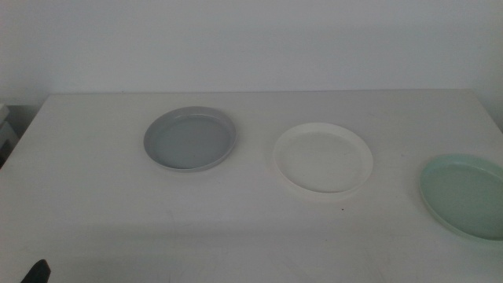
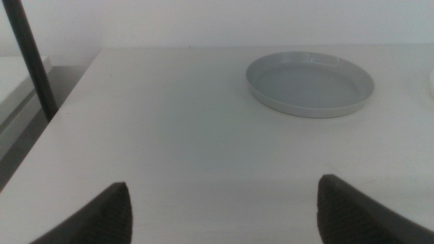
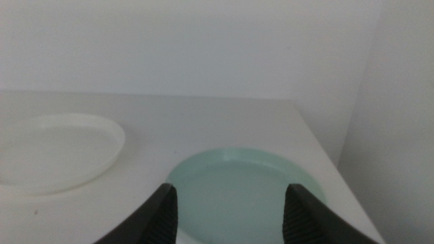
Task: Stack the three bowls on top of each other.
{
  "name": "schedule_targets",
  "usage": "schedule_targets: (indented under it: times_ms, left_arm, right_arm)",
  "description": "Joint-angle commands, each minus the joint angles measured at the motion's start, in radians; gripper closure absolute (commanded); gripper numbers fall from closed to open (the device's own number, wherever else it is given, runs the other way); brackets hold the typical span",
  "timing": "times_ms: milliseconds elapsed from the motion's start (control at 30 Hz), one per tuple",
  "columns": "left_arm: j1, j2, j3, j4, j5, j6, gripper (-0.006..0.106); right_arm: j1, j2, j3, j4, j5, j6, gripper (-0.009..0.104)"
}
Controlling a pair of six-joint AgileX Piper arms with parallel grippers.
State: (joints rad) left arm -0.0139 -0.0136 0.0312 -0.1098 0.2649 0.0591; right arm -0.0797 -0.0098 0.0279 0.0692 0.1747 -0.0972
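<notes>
the worktop [image 1: 94,196] is a plain white matte surface against a pale wall, and the three bowls lie on it in a loose row, well apart from one another, none stacked. a dark slanted pole [image 2: 30,61] stands off the worktop's edge in the left wrist view, clear of the dishes. nothing lies between the bowls.

the grey bowl [image 1: 190,139] sits toward the left, the white bowl [image 1: 323,157] near the middle, and the mint bowl [image 1: 464,194] at the far right, partly cut by the picture's edge. all three are shallow, round, smooth dishes with low upright rims and flat floors, alike in size.

the left hand [image 2: 224,210] hangs over bare worktop near the front left, its dark jaws spread wide and holding nothing, the grey bowl lying ahead of it. the right hand [image 3: 230,210] hovers well above the worktop, short of the mint bowl, jaws parted moderately, gripping nothing, with the white bowl off to one side.
</notes>
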Motion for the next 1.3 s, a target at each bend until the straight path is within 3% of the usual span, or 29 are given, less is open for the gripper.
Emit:
schedule_targets:
  times_ms: [0,233,767,1000,1133,1267]
  left_arm:
    - [-0.003,-0.014,-0.006,-0.007,-0.073,-0.009,-0.004]
    - [-0.003,-0.014,-0.006,-0.007,-0.073,-0.009,-0.004]
    - [-0.003,-0.014,-0.006,-0.007,-0.073,-0.009,-0.004]
    - [-0.003,-0.014,-0.006,-0.007,-0.073,-0.009,-0.004]
    - [-0.003,-0.014,-0.006,-0.007,-0.073,-0.009,-0.004]
    - [-0.003,-0.014,-0.006,-0.007,-0.073,-0.009,-0.004]
  right_arm:
    - [-0.005,-0.017,-0.051,-0.003,-0.018,-0.009,0.054]
    - [-0.005,0.089,-0.225,-0.043,0.185,-0.009,0.054]
    - [-0.005,0.628,-0.631,-0.058,0.253,0.022,0.054]
    - [-0.001,0.886,-0.866,-0.037,0.507,0.076,0.054]
    - [0.068,1.054,-1.06,-0.04,0.658,0.076,0.054]
    - [0.162,1.222,-1.24,-0.069,0.697,0.083,0.054]
